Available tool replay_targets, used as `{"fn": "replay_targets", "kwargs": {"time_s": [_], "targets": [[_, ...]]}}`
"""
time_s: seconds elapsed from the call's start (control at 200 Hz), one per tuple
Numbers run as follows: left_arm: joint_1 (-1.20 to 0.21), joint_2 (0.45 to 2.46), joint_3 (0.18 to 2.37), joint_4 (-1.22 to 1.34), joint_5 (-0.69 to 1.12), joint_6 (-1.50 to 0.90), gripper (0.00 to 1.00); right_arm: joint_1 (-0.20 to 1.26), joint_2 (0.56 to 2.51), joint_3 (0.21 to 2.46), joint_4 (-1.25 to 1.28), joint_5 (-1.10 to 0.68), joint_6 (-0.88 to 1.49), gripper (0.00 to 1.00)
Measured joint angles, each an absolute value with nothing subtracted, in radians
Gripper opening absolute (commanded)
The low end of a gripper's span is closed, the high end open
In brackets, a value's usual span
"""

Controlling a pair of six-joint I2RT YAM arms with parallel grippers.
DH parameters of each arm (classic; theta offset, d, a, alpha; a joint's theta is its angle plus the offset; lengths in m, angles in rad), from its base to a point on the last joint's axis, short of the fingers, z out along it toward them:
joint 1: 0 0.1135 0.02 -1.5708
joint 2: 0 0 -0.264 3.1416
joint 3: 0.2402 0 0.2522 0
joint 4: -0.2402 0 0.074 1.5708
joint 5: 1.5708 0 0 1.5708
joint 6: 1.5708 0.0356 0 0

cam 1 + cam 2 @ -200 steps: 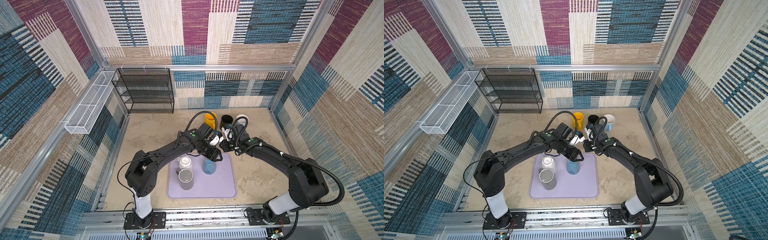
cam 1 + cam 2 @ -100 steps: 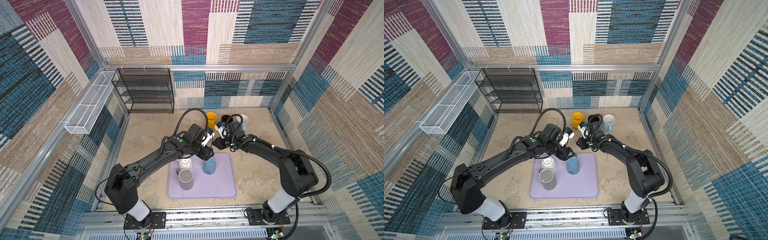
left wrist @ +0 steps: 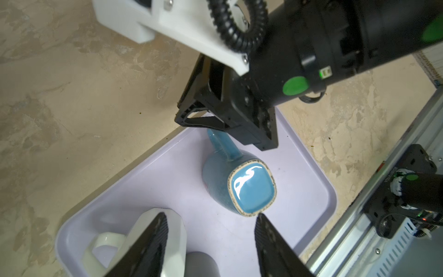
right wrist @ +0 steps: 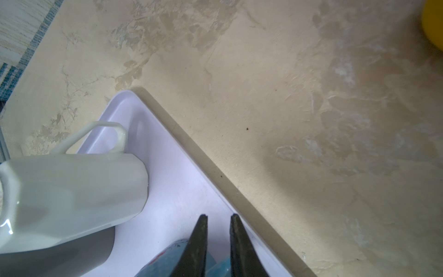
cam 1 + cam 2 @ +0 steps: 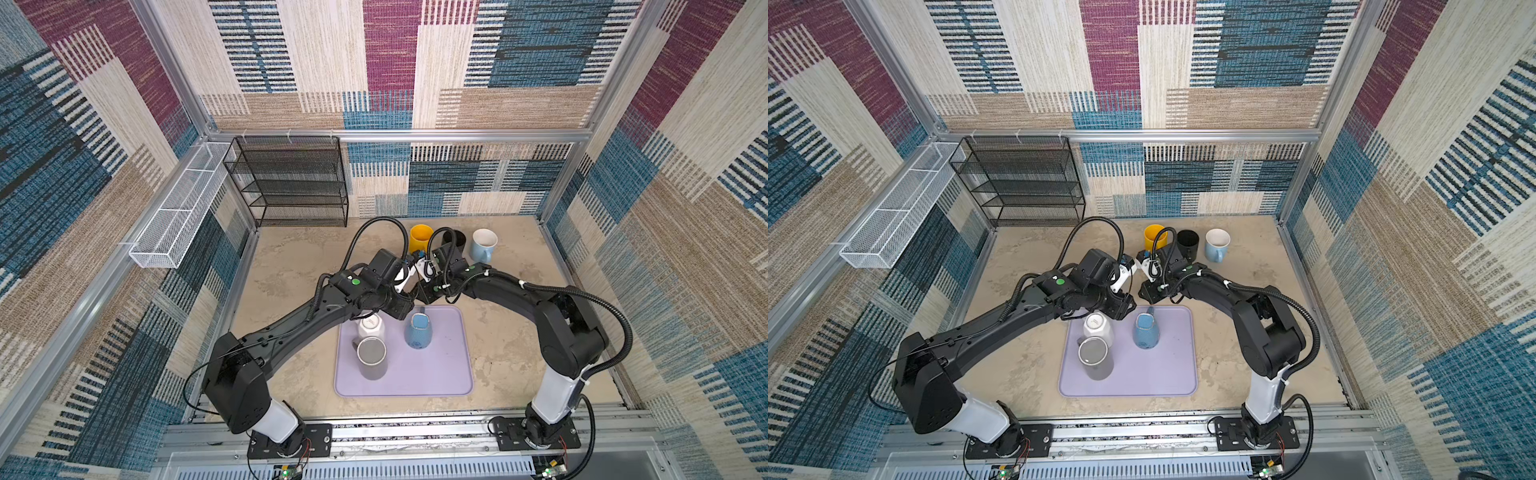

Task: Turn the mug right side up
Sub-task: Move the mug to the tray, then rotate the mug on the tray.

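**Three mugs bottom-up on the tray, your right gripper at the blue one's handle**

Your target, the blue mug [image 5: 417, 336], stands upside down on the lavender tray [image 5: 436, 376]. Its glossy squarish base faces up. It sits in the tray's far half, to the right of the white mug [image 5: 371, 328] as the top views show it. Its handle [image 3: 219, 144] points toward the tray's far edge.

Your right gripper [image 4: 217, 215] reaches down over that far edge. In the right wrist view its two dark fingers [image 4: 199, 239] are drawn in to a narrow slot, and blue glaze shows in the slot near their base. In the left wrist view the handle runs up underneath that gripper. You can read this as the gripper still free of the handle, with the mug's rim down on the tray.

Your left gripper [image 3: 211, 215] hangs over the tray with its jaws spread wide and nothing between them. One finger shows in front of the white mug, the other just beside the blue mug's base.

Also bottom-up, the white mug and the grey mug [image 5: 371, 357] stand close together in the tray's left half, the grey one nearer the robot's base.

Off the tray, at the back of the table [image 5: 291, 266], three more mugs stand in a row with their openings up: a yellow mug [image 5: 420, 237], a black mug [image 5: 455, 240] and a pale blue mug [image 5: 483, 245].
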State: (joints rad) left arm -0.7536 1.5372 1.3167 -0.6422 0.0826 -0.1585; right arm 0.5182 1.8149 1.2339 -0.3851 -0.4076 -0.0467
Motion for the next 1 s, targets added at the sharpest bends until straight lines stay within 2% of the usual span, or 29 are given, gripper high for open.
{"fn": "replay_targets", "kwargs": {"time_s": [0.421, 0.997], "targets": [[-0.754, 1.592, 1.348, -0.688, 0.109, -0.162, 0.57, 0.530, 1.806, 1.207, -0.453, -0.315, -0.058, 0.19], [-0.758, 1.605, 1.364, -0.693, 0.139, -0.162, 0.57, 0.531, 1.629, 1.047, -0.500, -0.278, -0.053, 0.15]]}}
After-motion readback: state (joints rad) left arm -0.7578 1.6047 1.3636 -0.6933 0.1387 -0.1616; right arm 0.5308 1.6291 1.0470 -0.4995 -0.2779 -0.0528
